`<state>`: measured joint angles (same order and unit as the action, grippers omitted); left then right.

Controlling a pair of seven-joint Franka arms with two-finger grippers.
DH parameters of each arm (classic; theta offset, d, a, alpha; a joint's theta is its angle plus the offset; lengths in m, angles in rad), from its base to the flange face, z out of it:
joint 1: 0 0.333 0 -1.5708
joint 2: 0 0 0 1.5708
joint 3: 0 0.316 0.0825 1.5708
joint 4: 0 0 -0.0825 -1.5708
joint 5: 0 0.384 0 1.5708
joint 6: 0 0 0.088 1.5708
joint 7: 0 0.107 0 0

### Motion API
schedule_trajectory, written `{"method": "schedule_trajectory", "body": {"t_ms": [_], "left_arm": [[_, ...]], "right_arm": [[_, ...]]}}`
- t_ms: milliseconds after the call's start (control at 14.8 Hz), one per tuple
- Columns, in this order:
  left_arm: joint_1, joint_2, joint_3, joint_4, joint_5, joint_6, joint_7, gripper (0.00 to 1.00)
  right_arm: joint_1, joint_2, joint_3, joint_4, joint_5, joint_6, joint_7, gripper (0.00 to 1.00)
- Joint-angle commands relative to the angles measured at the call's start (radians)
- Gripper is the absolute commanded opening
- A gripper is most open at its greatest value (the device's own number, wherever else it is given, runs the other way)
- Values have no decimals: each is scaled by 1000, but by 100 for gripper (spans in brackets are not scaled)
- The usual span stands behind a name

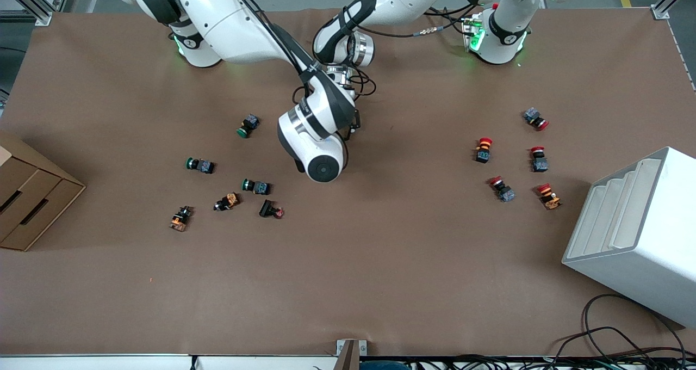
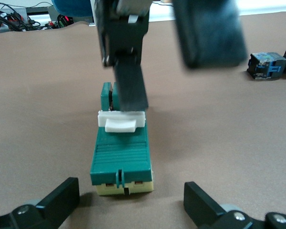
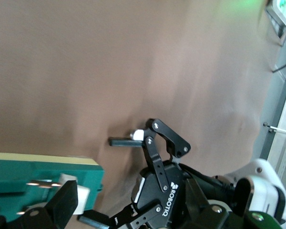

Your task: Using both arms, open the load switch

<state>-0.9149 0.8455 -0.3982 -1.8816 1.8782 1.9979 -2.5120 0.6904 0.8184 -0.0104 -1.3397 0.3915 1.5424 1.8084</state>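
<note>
- Switch (image 2: 121,152) position: it lies flat on the tabletop (image 1: 380,250), about midway between the two ends and nearer to the bases than to the front camera. In the front view it is hidden under the two wrists that meet there.
- Its long axis is seen in the left wrist view to run straight away from the left gripper (image 2: 131,191). The cream end is turned toward that gripper, and the white lever (image 2: 121,121) lies across the body, toward the other end.
- The left jaws are spread wide and set low, one finger (image 2: 62,200) on each side of the cream end. A gap is seen between each finger and the green body, so nothing is grasped.
- The right gripper (image 2: 171,81) is held over the lever end, also with released jaws. One dark finger (image 2: 128,81) comes down just at the lever and seems to touch its edge; the other finger hangs apart over bare tabletop.
- The two grippers therefore face each other along the long axis, the left arm (image 1: 380,5) at the body end and the right arm (image 1: 239,27) at the lever end.
- As a judgement, the coming move depends on this line. The body is to be clamped across its short width by the left jaws, and then the lever can be driven along the axis by the right finger.
- If the body is not clamped first, it may be slid over the tabletop instead of being opened.
</note>
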Motion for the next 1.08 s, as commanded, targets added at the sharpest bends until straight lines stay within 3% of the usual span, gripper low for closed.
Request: {"method": "schedule_trajectory", "body": {"t_ms": [0, 269, 606, 1010], "left_arm": [[16, 69, 22, 10, -7, 6, 2, 99], [14, 61, 21, 7, -16, 2, 1, 99], [14, 31, 13, 12, -63, -37, 5, 99], [19, -28, 10, 30, -151, -51, 93, 99]], "right_arm": [[-96, -41, 6, 52, -86, -115, -194, 100], [-231, -151, 6, 62, -268, -140, -724, 100], [-426, -271, 6, 63, -310, -133, -1330, 100], [-569, -389, 6, 56, -427, -143, -1645, 100]]}}
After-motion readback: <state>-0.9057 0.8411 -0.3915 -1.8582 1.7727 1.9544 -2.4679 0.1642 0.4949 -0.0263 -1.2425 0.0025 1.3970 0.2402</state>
